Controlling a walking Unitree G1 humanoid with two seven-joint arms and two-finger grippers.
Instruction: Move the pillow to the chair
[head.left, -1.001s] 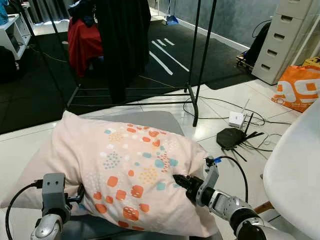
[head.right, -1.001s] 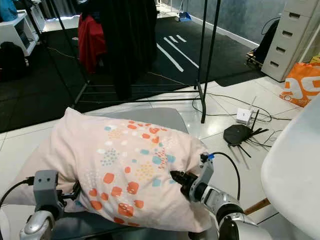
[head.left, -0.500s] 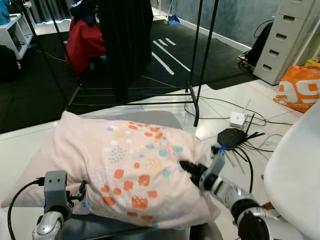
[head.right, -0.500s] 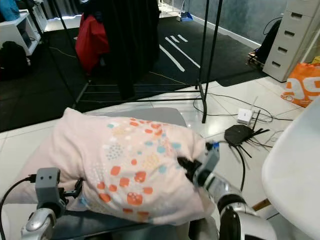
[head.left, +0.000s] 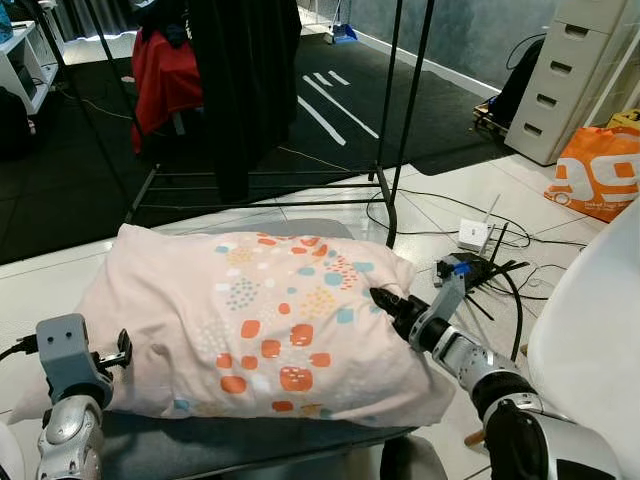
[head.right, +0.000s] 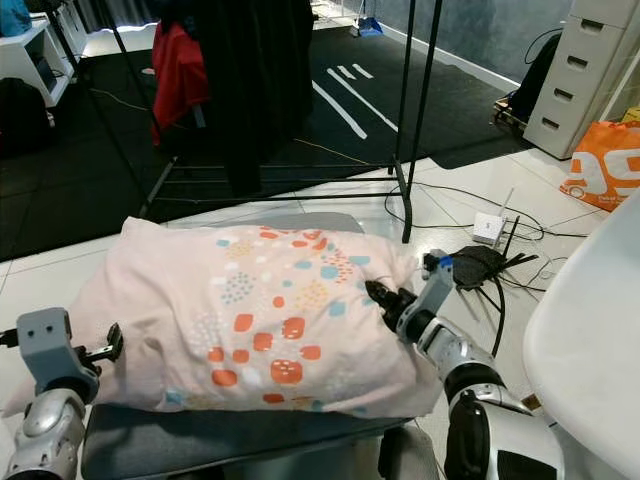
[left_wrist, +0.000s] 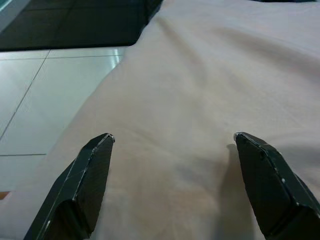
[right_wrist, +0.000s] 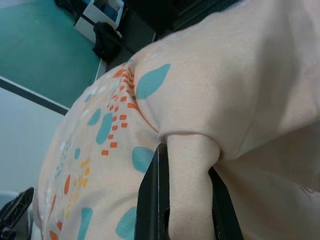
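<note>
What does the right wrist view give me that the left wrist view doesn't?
Right wrist view: the right gripper shut on a pinched fold of the pillow, beside its teal and orange print. Left wrist view: the left gripper open, its fingers spread over plain pink fabric, with white floor tiles beyond the pillow's edge. Both share the same pillow seen close up, so only the right side has a grip.

chair (head.left: 250, 445) seat — mostly hidden under pillow (head.left: 250, 320) | white object (head.left: 590, 340) — cut off at right edge
</note>
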